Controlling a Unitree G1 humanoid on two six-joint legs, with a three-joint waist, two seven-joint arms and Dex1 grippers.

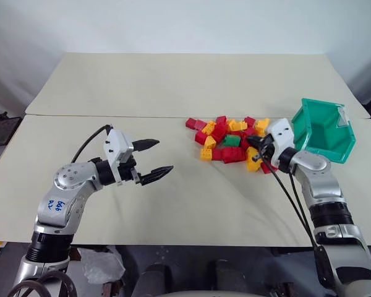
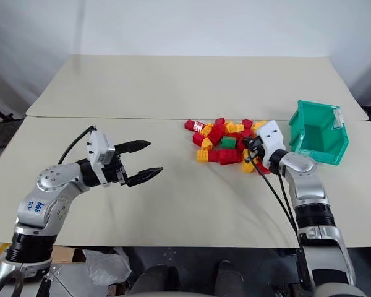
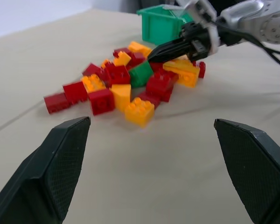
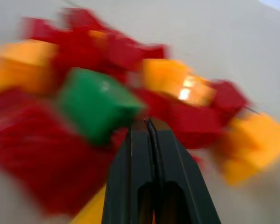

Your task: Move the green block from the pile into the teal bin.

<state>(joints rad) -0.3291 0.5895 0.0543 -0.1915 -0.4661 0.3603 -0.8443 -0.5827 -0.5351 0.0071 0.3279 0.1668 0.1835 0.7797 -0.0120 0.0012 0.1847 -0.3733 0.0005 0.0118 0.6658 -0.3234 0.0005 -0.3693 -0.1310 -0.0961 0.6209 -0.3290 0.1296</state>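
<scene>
Nearest the head camera, the left tool point(image 1: 154, 159) hangs over bare bench point(image 1: 173, 210), its 2 black fingers spread wide with nothing between them. Farther out on the robot's right, the right tool point(image 3: 154, 52) has its fingers pressed together, empty, with the tips at the right edge of the pile point(image 1: 229, 140). That heap of red and yellow bricks lies near the middle of the bench, and the green block point(image 1: 231, 141) sits in it, hemmed by red bricks, just beside the closed fingertips but not gripped. It is a small studded brick; the right wrist view shows it blurred, just beyond the fingertips. Farthest right stands the teal bin point(image 1: 315, 117), upright; the head views show nothing inside it. From the left wrist view, the bin sits behind the pile.
</scene>
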